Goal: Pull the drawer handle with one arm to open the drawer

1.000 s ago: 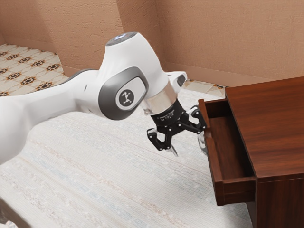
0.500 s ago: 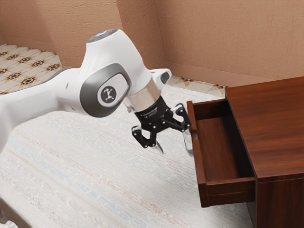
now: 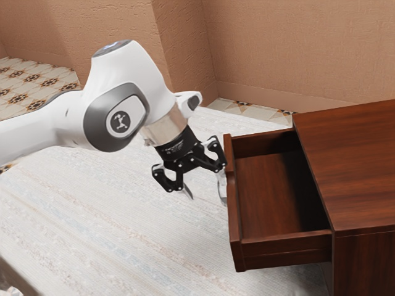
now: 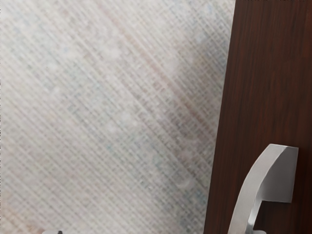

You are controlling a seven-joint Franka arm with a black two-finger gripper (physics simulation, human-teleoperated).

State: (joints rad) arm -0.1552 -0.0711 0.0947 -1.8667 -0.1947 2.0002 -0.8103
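Observation:
A dark wooden cabinet (image 3: 349,154) stands at the exterior view's right. Its top drawer (image 3: 274,197) is pulled well out, and the inside looks bare. My gripper (image 3: 203,190) is right at the drawer's front panel (image 3: 233,203), open, fingers spread wide. One fingertip (image 3: 221,188) sits against the front panel where the handle is; the other fingertip (image 3: 187,192) hangs free over the carpet. In the wrist view the silver curved handle (image 4: 265,190) stands off the dark drawer front (image 4: 258,73), close under my hand.
Pale woven carpet (image 3: 111,228) covers the floor around the cabinet and under my arm. Tan walls (image 3: 296,43) rise behind, with a patterned tile floor (image 3: 31,86) at the far left of the exterior view.
The drawer has slid steadily further out toward the exterior view's left. My gripper and arm have drawn back leftward with its front panel, fingers staying spread.

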